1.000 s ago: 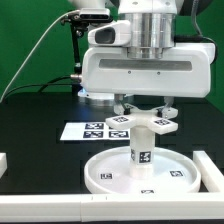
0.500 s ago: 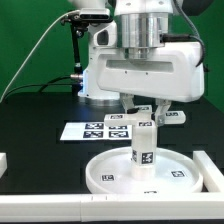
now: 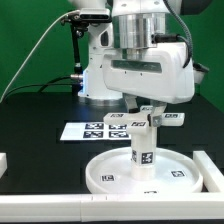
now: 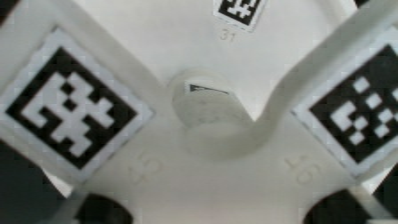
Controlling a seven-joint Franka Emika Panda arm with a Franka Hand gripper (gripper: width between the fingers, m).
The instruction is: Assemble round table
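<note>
The large round disc (image 3: pixel 110 176) lies on the black table with its rim up. A short thick cylinder leg (image 3: pixel 142 152) stands upright at its centre. On top of the leg sits the cross-shaped foot (image 3: pixel 152 121), its tagged arms spreading sideways. My gripper (image 3: pixel 148 108) comes straight down over it, shut on the foot. In the wrist view the foot (image 4: pixel 205 150) fills the picture, with a tagged arm on each side and a round hollow in the middle. My gripper (image 4: pixel 217 208) has dark fingertips (image 4: pixel 93 210) hugging the foot's hub on both sides.
The marker board (image 3: pixel 92 129) lies flat behind the disc. A white rail (image 3: pixel 60 207) runs along the front edge, and white blocks stand at the exterior view's left (image 3: pixel 3 160) and right (image 3: pixel 211 166). The arm's base (image 3: pixel 95 85) stands at the back.
My gripper's hand has turned about its vertical axis over the leg, and the foot's arms have swung round with it. The disc and leg stay where they were.
</note>
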